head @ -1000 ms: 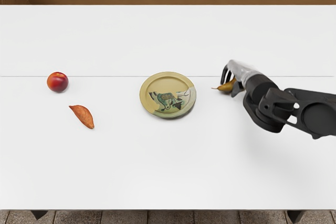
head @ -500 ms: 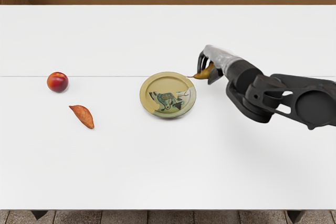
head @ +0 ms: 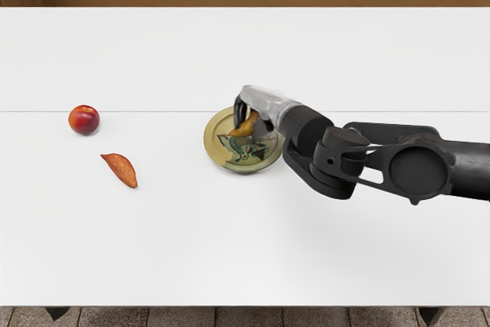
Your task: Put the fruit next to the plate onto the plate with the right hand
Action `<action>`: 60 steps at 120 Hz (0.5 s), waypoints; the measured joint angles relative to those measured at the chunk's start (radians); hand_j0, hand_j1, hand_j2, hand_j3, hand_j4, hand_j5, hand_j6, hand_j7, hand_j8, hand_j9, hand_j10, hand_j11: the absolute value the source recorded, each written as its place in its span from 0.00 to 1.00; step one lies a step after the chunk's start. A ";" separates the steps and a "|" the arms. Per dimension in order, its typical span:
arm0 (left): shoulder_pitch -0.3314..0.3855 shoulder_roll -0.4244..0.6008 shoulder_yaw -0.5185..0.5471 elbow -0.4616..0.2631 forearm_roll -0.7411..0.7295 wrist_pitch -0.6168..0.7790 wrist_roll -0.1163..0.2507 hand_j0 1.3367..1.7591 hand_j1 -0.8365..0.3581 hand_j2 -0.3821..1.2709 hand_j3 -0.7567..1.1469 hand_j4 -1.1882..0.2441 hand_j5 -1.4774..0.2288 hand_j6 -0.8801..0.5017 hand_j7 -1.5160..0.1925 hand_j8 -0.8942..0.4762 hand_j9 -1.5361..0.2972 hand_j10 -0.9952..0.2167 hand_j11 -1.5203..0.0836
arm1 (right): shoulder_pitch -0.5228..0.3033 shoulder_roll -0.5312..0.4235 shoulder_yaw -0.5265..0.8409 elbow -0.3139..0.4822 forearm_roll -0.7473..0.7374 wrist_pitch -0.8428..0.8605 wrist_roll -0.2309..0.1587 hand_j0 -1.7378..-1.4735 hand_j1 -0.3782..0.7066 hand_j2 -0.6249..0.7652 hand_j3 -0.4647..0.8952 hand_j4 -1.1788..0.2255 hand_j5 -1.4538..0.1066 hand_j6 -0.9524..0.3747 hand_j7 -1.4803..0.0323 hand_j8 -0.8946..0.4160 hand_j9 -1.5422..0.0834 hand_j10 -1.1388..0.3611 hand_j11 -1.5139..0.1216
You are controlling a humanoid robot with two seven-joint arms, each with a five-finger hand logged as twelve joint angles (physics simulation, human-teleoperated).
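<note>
Head view of a white table [head: 245, 250]. The right arm [head: 398, 166], dark and jointed, enters from the right edge of the frame and reaches toward the centre. The right hand [head: 259, 109] lies over the upper right part of the plate [head: 217, 129], a round yellowish dish with a painted motif, set just above the centre of the frame. The fingers [head: 240, 105] are curled around the fruit [head: 245, 126], a small yellow-brown piece with a tapered end pointing to the lower left; the hand is thus grasping the fruit. The fruit appears within the outline of the plate, near its upper middle; whether it touches the plate surface cannot be told. In the left part of the frame, well apart from the plate, lie a round red fruit [head: 84, 119] and, below and to its right, an elongated orange-brown sweet potato [head: 119, 169].
</note>
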 joint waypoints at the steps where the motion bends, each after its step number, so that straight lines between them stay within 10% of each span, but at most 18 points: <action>1: 0.000 0.000 0.000 0.000 0.000 0.000 0.000 0.76 0.99 0.23 0.40 0.83 0.87 0.64 0.89 0.65 0.84 0.82 0.95 | 0.000 0.002 0.000 -0.003 0.000 0.001 0.000 0.35 0.67 0.67 0.34 0.23 0.19 0.33 0.23 0.35 0.24 0.45 0.21; 60: 0.000 0.000 0.000 0.000 0.000 0.000 0.000 0.76 0.99 0.23 0.40 0.83 0.87 0.64 0.89 0.65 0.84 0.82 0.95 | -0.013 -0.154 0.108 0.113 0.091 0.059 0.012 0.31 0.17 0.47 0.34 0.72 0.79 0.62 0.83 0.59 0.81 0.68 0.79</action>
